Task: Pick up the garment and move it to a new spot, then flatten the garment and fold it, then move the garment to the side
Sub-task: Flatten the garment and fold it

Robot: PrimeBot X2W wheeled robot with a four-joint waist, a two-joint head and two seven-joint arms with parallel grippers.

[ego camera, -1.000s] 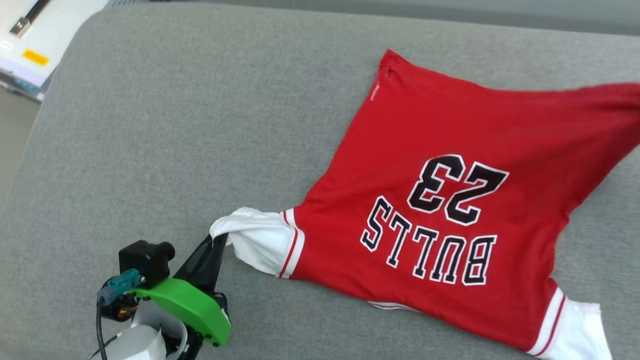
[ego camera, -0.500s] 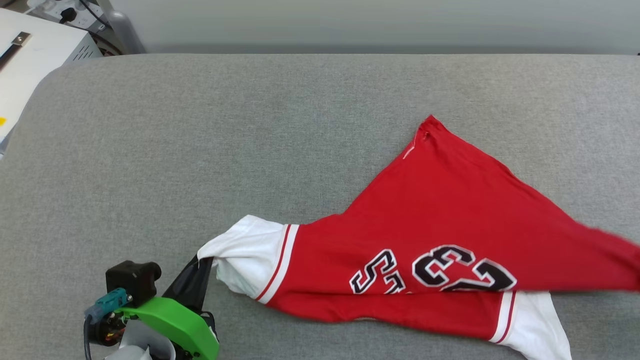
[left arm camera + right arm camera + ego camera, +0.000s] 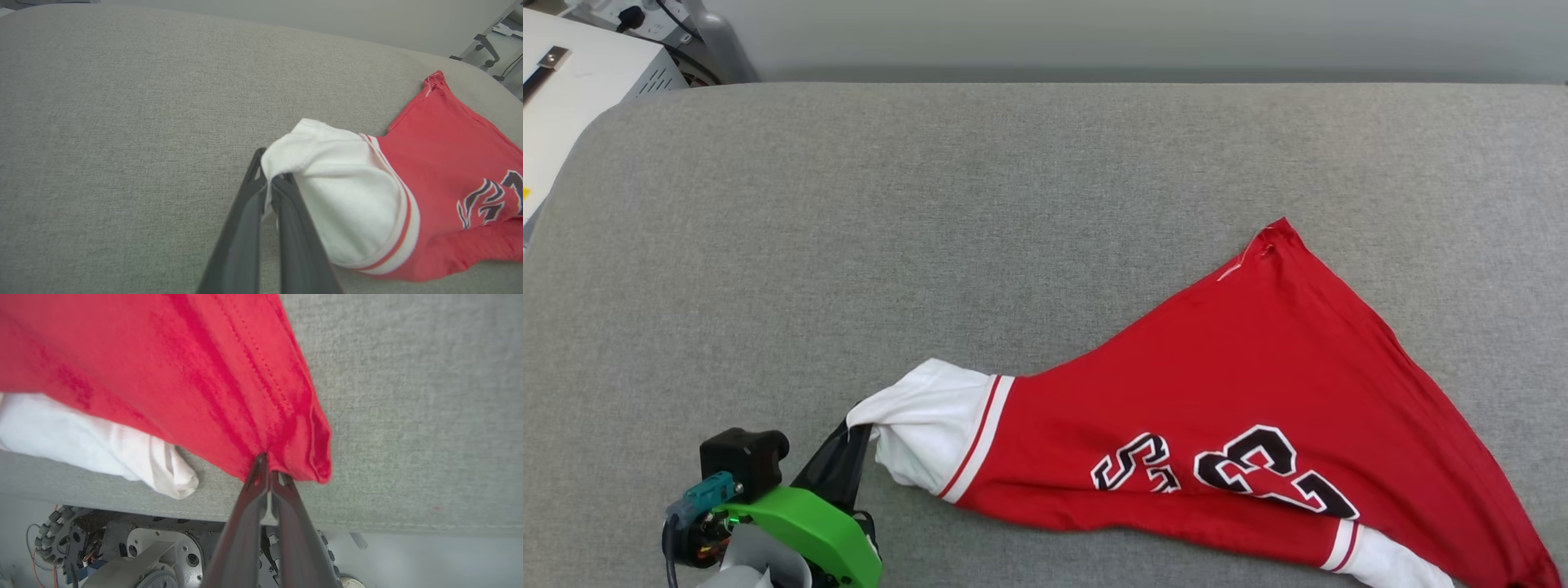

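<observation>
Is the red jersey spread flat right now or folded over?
Folded over: the garment forms a triangle, its lower edge doubled, hiding part of the lettering.

Showing upside down on the garment, near the front edge of the bench: "23", partly folded under, and "S".

We look down on a wide tabletop covered in grey woven fabric, its far left corner rounded. Behind it runs a plain, pale grey wall. Off that corner we see a white cabinet and, beyond it, white sockets with dark plugs and cables. Below the near edge lies a pale floor. The light is soft and even.
</observation>
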